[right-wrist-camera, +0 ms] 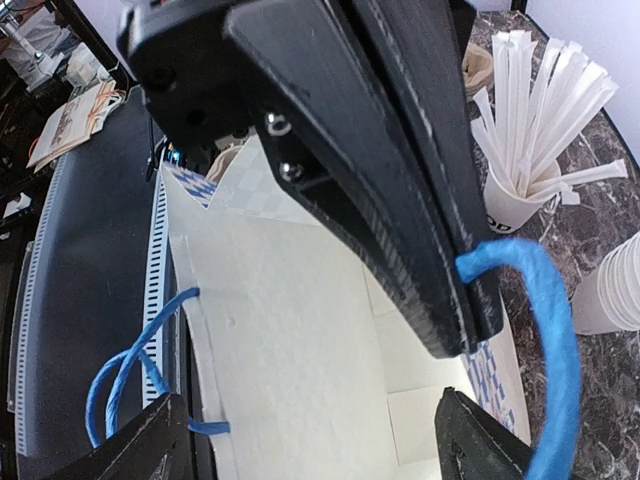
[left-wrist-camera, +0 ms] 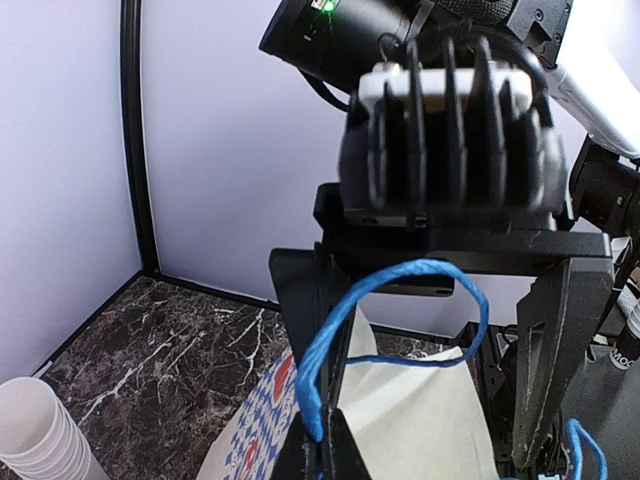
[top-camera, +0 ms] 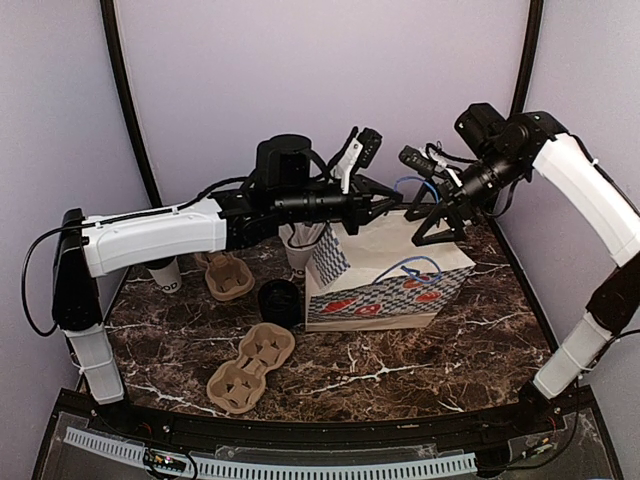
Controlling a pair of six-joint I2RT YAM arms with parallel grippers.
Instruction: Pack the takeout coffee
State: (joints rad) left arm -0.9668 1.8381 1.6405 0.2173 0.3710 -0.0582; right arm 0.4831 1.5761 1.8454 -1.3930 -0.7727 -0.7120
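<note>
**Left tool clamped on the bag handle, right tool spread over the bag mouth**

My left tool [top-camera: 383, 205] is closed right down at the back-left rim of the patterned paper bag [top-camera: 385, 290]. In its wrist view a blue handle [left-wrist-camera: 316, 370] runs straight in between the fingertips, so it is gripping that cord.

My right tool [top-camera: 438, 232] stands wide above the bag's open mouth and holds nothing. A blue cord lies against its upper finger [right-wrist-camera: 400, 200]; I cannot tell whether that is the same handle.

The black lid [top-camera: 278, 298] sits on the table [top-camera: 450, 360] just left of the bag, and neither tool touches it. The white paper cup [top-camera: 165, 272] stands towards the table's back left, well apart from the bag and both tools.
</note>
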